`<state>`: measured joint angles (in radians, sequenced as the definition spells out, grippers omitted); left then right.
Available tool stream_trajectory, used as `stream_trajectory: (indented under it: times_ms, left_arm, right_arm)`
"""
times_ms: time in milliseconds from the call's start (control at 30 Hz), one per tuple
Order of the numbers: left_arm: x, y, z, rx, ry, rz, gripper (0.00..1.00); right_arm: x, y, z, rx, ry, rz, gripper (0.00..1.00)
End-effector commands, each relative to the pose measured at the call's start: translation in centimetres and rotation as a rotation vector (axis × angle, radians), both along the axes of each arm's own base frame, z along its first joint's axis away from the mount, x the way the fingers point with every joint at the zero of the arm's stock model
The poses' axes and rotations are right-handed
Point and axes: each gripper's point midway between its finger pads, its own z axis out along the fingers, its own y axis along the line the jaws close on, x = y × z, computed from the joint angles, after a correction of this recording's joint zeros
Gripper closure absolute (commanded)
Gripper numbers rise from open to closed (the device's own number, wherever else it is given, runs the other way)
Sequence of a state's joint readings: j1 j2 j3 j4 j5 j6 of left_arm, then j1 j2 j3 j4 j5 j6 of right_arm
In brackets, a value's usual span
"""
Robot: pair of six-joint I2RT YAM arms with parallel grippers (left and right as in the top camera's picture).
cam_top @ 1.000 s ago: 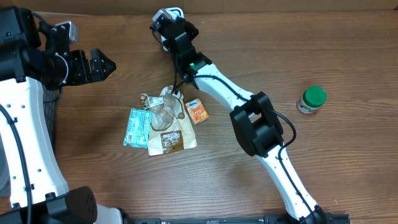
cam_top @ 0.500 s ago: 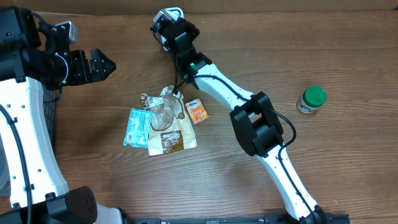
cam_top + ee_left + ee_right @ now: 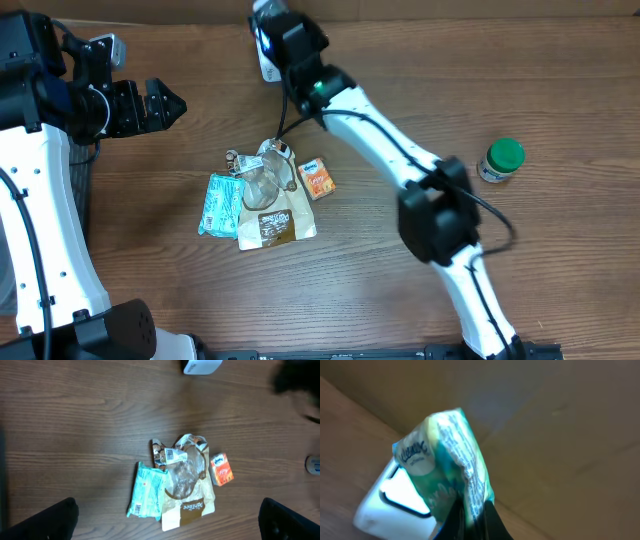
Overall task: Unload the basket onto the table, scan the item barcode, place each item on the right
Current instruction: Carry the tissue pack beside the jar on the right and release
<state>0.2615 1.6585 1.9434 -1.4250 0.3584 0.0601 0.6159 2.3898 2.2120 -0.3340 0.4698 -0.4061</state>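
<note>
The scan is over and I am lifting the packet away from the scanner: my right pincer (image 3: 472, 516) is clamped tight on the lower edge of the soft teal-and-white Kleenex tissue packet (image 3: 445, 467), which stands up out of the jaws. I hold it in the air at the twelve o'clock edge of the brown wooden worktop (image 3: 420, 60), just beside and above the white box-shaped scanner (image 3: 387, 505). In the wrist view the scanner's dark-framed window sits at about eight o'clock of the packet. I cannot make out where the barcode is; I see only fine print along the crimped seam. My judgement is that the next move is to carry the packet clear of the scanner and set it down. My left pincer (image 3: 160, 103) hangs wide open and empty at nine o'clock, touching nothing. Below it, toward the centre, lies the heap with the brown paper pouch (image 3: 189, 505), and the green-lidded jar (image 3: 500, 158) stands well apart at three o'clock.
</note>
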Motion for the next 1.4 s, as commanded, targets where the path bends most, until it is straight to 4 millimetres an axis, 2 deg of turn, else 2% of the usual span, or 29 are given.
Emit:
stream_trajectory:
  times_ms: [0, 67, 133, 233, 300, 433, 500, 667, 733, 900, 1033, 1167, 1367]
  left_arm:
    - [-0.1, -0.3, 0.5, 0.018, -0.02, -0.025, 0.0]
    - [-0.1, -0.3, 0.5, 0.018, -0.02, -0.025, 0.0]
    - [-0.1, -0.3, 0.5, 0.018, -0.02, -0.025, 0.01]
    - [-0.1, -0.3, 0.5, 0.018, -0.02, -0.025, 0.0]
    - [-0.1, -0.3, 0.5, 0.018, -0.02, -0.025, 0.01]
    - [-0.1, -0.3, 0.5, 0.018, -0.02, -0.025, 0.0]
    - [-0.1, -0.3, 0.5, 0.018, -0.02, -0.025, 0.0]
    - [-0.1, -0.3, 0.5, 0.018, -0.021, -0.025, 0.0]
    - [-0.1, -0.3, 0.5, 0.018, -0.02, -0.025, 0.01]
    - [-0.1, -0.3, 0.5, 0.018, -0.02, -0.025, 0.01]
    - [-0.1, -0.3, 0.5, 0.018, -0.02, -0.025, 0.0]
    - [-0.1, -0.3, 0.5, 0.018, -0.02, -0.025, 0.0]
    - [-0.1, -0.3, 0.5, 0.018, -0.021, -0.025, 0.01]
  right_arm:
    - [-5.7, -1.0, 11.5, 0.307, 0.054, 0.055, 0.96]
    - [-8.1, -2.7, 12.5, 0.328, 0.134, 0.042, 0.96]
    - [-10.8, -5.7, 13.2, 0.349, 0.226, -0.03, 0.96]
    - [-14.4, -10.4, 13.0, 0.385, 0.359, -0.173, 0.96]
    - [-15.9, -13.6, 12.2, 0.431, 0.437, -0.302, 0.96]
    - [-18.1, -21.1, 8.5, 0.462, 0.606, -0.613, 0.96]
    - [-19.1, -23.7, 6.3, 0.456, 0.697, -0.695, 0.96]
    - [-20.5, -28.4, 0.9, 0.446, 0.849, -0.845, 0.96]
    - [-21.1, -29.9, -1.7, 0.429, 0.895, -0.901, 0.96]
    - [-22.3, -32.2, -7.5, 0.363, 0.942, -0.986, 0.96]
    - [-23.5, -33.8, -10.8, 0.263, 0.93, -1.034, 0.96]
    - [-24.1, -35.9, -12.5, 0.157, 0.865, -1.091, 0.96]
    - [-23.8, -37.8, -13.0, 0.074, 0.766, -1.137, 0.96]
